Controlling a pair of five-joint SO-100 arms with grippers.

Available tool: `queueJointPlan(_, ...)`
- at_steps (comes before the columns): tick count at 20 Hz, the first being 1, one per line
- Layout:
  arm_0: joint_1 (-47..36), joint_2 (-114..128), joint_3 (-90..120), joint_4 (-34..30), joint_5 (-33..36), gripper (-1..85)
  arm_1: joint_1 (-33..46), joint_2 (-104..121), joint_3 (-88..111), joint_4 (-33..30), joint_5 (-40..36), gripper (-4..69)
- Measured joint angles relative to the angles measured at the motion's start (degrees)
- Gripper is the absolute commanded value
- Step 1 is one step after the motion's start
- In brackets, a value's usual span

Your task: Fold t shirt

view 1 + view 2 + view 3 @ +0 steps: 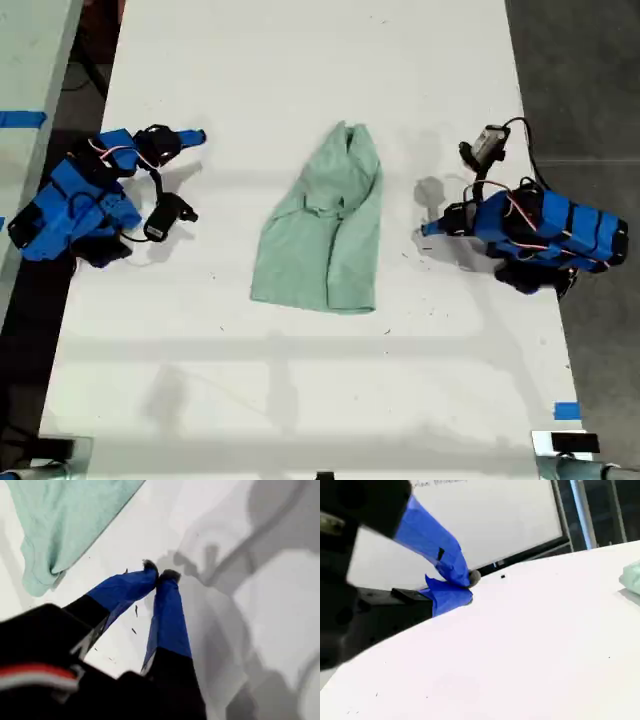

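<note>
Exterior view: t shirt (322, 230) bunched mid-table (300, 400), roughly folded lengthwise. My first gripper (159, 574), tips pressed together, empty, near its edge. My second gripper (467, 582), also closed, well apart. Risk: a closed approach drags cloth, undoing folds.

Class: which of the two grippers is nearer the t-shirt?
My first gripper, at the exterior view's right: the t shirt lies close by its tips. My second gripper sees only its far edge.
</note>
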Motion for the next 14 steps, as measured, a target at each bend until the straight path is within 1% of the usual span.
queueJointPlan(14, 0.3, 0.0, 0.0, 0.0, 0.0, -0.2, -0.8, 0.0, 0.0, 0.0, 0.5, 2.9)
